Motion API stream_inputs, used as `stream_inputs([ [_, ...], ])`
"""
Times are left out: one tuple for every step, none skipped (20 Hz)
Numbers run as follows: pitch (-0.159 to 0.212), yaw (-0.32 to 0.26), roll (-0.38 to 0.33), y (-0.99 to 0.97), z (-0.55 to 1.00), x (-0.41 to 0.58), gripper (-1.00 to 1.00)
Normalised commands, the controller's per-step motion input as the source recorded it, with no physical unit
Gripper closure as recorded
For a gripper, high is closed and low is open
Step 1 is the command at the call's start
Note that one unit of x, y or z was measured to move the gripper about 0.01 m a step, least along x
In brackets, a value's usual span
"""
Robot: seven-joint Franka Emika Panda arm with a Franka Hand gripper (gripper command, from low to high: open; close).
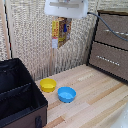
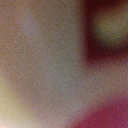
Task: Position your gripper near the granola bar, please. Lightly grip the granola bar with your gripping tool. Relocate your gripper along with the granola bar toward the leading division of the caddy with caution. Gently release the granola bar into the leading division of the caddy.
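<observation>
Nearest the exterior camera sits the caddy [image 1: 20,95], a black partitioned case at the exterior view's lower left on the wooden table [image 1: 95,95], its compartments looking empty as far as can be seen. Just beyond it lie a yellow bowl [image 1: 48,84] and a blue bowl [image 1: 66,94], side by side. High above them the gripper [image 1: 61,18] hangs at the top of the picture, with the granola bar [image 1: 60,31] dangling upright beneath it, pinched at its upper end, well clear of the table. A brown drawer cabinet [image 1: 111,45] stands at the exterior view's right. By this showing, grasp and lift are done; carrying the bar across to the caddy's leading division [image 1: 22,107] and letting it go remain. From the wrist view, only a grey, reddish and yellowish blur shows; nothing can be told apart.
</observation>
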Motion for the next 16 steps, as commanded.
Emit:
stream_inputs([
  [0.035, 0.000, -0.009, 0.93, -0.01, -0.300, 1.00],
  [0.041, 0.000, -0.005, 0.93, -0.02, -0.317, 1.00],
  [0.039, 0.000, -0.002, 0.93, -0.01, -0.311, 1.00],
  [0.046, -0.002, 0.000, 0.92, -0.02, -0.283, 1.00],
  [0.048, -0.010, 0.000, 0.91, -0.02, -0.257, 1.00],
  [0.050, -0.024, 0.000, 0.90, -0.03, -0.211, 1.00],
  [0.060, -0.039, 0.000, 0.88, -0.03, -0.149, 1.00],
  [0.066, -0.054, 0.000, 0.86, -0.03, -0.094, 1.00],
  [0.073, -0.070, 0.000, 0.84, -0.03, -0.037, 1.00],
  [0.073, -0.116, 0.000, 0.80, -0.04, 0.000, 1.00],
  [0.050, -0.137, 0.000, 0.77, -0.01, 0.000, 1.00],
  [0.036, -0.163, 0.000, 0.72, -0.02, 0.000, 1.00],
  [0.038, -0.164, 0.000, 0.72, -0.03, 0.000, 1.00],
  [0.036, -0.164, 0.000, 0.72, -0.03, 0.000, 1.00],
  [0.036, -0.164, 0.000, 0.72, -0.03, 0.000, 1.00],
  [0.034, -0.164, 0.000, 0.72, -0.03, 0.000, 1.00],
])
